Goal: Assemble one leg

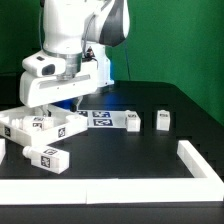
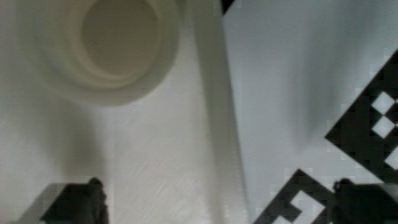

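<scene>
Plainly, the fingers (image 2: 75, 200) stand open with nothing between them but the side wall of the white tray (image 1: 16, 126), over which they hang at the exterior view's left; no leg is held. The wrist view shows only that glossy moulded plastic close up, with a round socket (image 2: 118, 45) sunk into it, a raised ridge (image 2: 215, 110) running past, and parts of black-and-white tags (image 2: 374, 120). One leg (image 1: 133, 120) lies end-on on the black counter (image 1: 130, 150) just right of centre in the exterior view, well apart from the fingers and toward that view's right of them, with the flat marker board (image 1: 100, 118) lying between; a second leg (image 1: 162, 120) lies end-on further right again; a third leg (image 1: 50, 158) lies on its side in the lower left of that frame, its long axis running roughly across the picture. Each is a stubby, blocky white plastic peg, hard-looking, stickered with square tags. Judging from this, the coming move turns on closing the fingers on the tray's side wall; the end-on pair offer their short sides to a grasp from above, while all three would probably need turning upright. A white rail (image 1: 195, 158) borders the counter at the lower and right edges.
</scene>
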